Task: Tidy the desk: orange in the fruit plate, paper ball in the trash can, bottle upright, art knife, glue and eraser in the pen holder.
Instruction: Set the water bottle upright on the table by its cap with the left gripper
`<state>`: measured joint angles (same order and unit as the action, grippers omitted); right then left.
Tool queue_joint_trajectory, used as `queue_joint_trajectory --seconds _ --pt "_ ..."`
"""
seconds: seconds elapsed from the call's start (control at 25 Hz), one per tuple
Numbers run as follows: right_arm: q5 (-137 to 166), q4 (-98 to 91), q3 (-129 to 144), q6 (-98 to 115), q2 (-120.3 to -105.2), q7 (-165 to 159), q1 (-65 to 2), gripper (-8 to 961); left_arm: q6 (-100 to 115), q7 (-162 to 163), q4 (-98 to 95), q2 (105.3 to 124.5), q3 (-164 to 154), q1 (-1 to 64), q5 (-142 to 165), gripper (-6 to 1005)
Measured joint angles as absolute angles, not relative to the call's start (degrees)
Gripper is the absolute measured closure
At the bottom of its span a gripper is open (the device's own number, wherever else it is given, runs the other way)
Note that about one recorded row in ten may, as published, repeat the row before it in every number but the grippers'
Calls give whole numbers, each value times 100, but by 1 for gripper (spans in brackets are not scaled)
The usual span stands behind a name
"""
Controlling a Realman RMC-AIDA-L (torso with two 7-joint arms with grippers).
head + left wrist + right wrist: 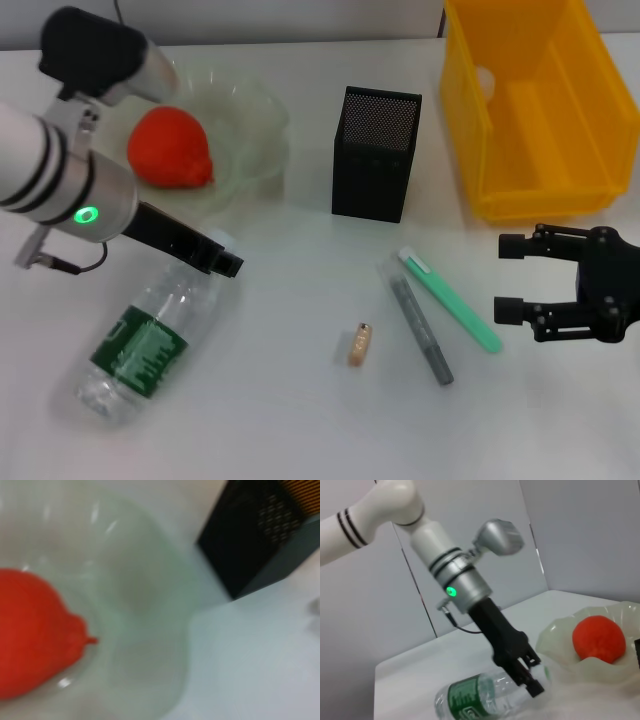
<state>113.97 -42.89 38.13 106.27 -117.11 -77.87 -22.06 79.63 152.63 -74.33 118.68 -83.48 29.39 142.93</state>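
Observation:
The orange [170,148] lies in the pale-green fruit plate [255,125] at the back left; both also show in the left wrist view, orange [35,635] and plate [145,595]. The bottle [140,345] lies on its side at the front left, cap end pointing toward the plate. My left gripper [228,263] sits right at the bottle's cap end; the right wrist view shows it [530,680] over the neck of the bottle [480,697]. My right gripper [507,278] is open and empty, just right of the green art knife [450,300]. The grey glue stick [420,325] and the eraser [360,344] lie beside it.
The black mesh pen holder [375,152] stands at the back centre. The yellow trash can [540,110] is at the back right, with a small white wad [486,78] inside by its left wall. Bare table lies along the front edge.

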Motion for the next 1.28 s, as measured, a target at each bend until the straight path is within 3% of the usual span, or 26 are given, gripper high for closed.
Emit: queue_joint_trajectory --seconds 0.16,0.6,1.28 --pt "11389 -4289 3747 10646 -11752 -7833 -2209 111 8540 14406 -8082 11853 -7583 2384 13043 549" --pt "11160 -4169 3723 10704 -11829 -8165 -2358 110 9277 11980 -7513 11843 -5860 1767 11027 550" --pt "10723 -3321 3727 10575 -11910 -8191 -2728 111 10345 5243 -2733 11841 -3088 1624 9369 550"
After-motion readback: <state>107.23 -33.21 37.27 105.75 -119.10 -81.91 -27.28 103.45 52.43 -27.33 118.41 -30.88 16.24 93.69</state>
